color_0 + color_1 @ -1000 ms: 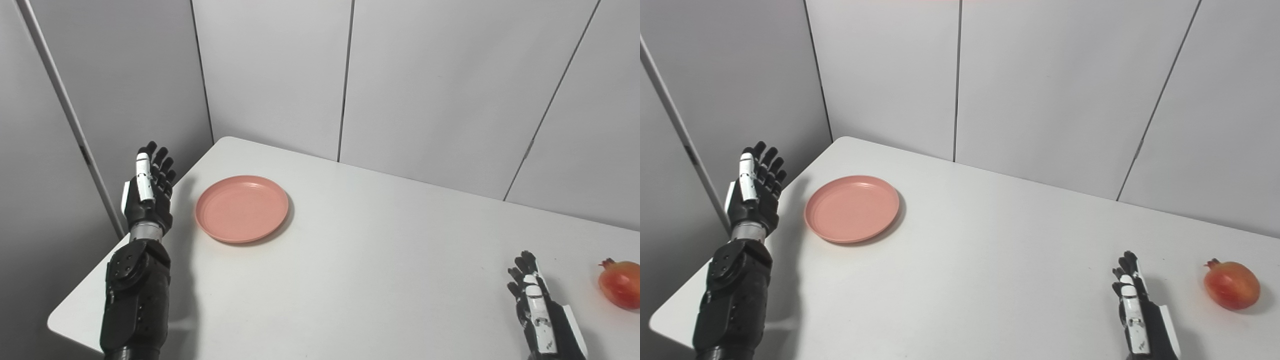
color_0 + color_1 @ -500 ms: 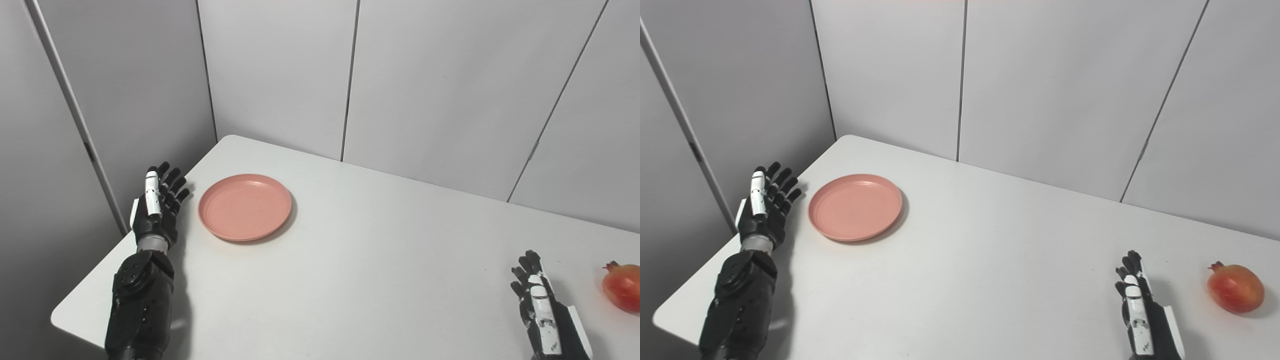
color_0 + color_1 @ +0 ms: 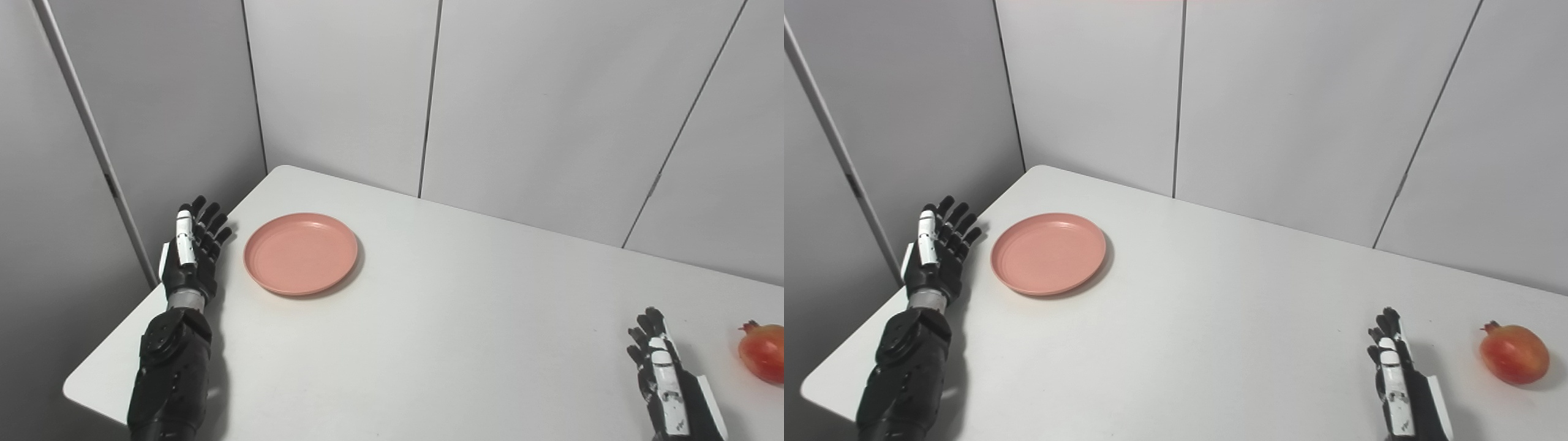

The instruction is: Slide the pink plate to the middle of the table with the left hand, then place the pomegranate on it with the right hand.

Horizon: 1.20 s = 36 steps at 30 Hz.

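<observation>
A pink plate (image 3: 300, 253) lies empty on the white table (image 3: 441, 318), near its far left corner. My left hand (image 3: 192, 248) is open with fingers spread, at the table's left edge, a short gap left of the plate and not touching it. A red pomegranate (image 3: 1514, 354) lies on the table at the right. My right hand (image 3: 1396, 373) is open with straight fingers, low at the front right, left of the pomegranate and apart from it.
Grey wall panels (image 3: 520, 92) stand close behind the table and along its left side. The table's left edge and front left corner (image 3: 73, 392) lie close to my left arm.
My left hand has come down and moved slightly right toward the plate. The view has shifted a little. The plate, pomegranate and right hand stay put.
</observation>
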### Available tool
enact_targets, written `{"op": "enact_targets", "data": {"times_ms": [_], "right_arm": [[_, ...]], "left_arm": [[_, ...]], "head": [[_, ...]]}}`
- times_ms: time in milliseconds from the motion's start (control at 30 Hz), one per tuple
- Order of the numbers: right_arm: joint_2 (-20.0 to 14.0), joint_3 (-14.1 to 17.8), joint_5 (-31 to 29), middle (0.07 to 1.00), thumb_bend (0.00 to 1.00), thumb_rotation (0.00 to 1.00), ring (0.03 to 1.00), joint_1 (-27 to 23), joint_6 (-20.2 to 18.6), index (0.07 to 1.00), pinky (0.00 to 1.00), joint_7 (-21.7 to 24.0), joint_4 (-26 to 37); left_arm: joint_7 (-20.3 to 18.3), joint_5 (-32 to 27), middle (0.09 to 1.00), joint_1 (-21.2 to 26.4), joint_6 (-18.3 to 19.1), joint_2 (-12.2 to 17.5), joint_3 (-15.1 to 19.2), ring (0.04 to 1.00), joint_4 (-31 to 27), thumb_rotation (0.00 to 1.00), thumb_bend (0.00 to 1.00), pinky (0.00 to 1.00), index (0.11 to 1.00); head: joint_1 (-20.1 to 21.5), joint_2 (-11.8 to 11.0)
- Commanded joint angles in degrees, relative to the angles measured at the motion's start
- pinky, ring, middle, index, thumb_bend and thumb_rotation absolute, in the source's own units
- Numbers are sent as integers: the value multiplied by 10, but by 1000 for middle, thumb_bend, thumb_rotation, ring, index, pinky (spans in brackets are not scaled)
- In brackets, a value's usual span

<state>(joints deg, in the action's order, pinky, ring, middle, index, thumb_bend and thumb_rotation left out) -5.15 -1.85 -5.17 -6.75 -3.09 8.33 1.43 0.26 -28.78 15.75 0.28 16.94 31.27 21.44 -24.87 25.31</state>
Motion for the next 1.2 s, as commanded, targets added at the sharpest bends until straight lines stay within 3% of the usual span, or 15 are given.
{"op": "enact_targets", "data": {"times_ms": [0,167,433,800,1000,1167], "right_arm": [[-2,2,-3,1000,59,1000,1000,-16,8,1000,1000,3,19],[-1,2,-1,1000,61,1000,1000,-18,13,1000,1000,2,15],[-1,0,0,1000,56,1000,1000,-16,19,1000,1000,4,14],[4,1,-4,1000,53,1000,1000,-17,16,1000,1000,3,14],[4,0,-2,1000,75,1000,1000,-17,14,1000,1000,2,11],[3,-3,8,1000,78,1000,1000,-16,32,1000,1000,2,3]], "left_arm": [[-8,-3,906,16,-6,6,-6,903,5,1000,347,901,899],[5,2,898,21,5,-2,-13,887,1,1000,329,858,894],[-25,4,913,23,-18,-1,-37,906,17,1000,379,911,906],[-19,3,949,25,16,-14,-64,952,-17,1000,331,968,931],[-29,13,920,33,4,-17,-82,917,7,1000,351,921,909],[-26,7,913,37,29,-27,-91,910,-9,1000,348,903,906]], "head": [[2,2],[2,3],[7,5],[12,7],[16,10],[21,12]]}}
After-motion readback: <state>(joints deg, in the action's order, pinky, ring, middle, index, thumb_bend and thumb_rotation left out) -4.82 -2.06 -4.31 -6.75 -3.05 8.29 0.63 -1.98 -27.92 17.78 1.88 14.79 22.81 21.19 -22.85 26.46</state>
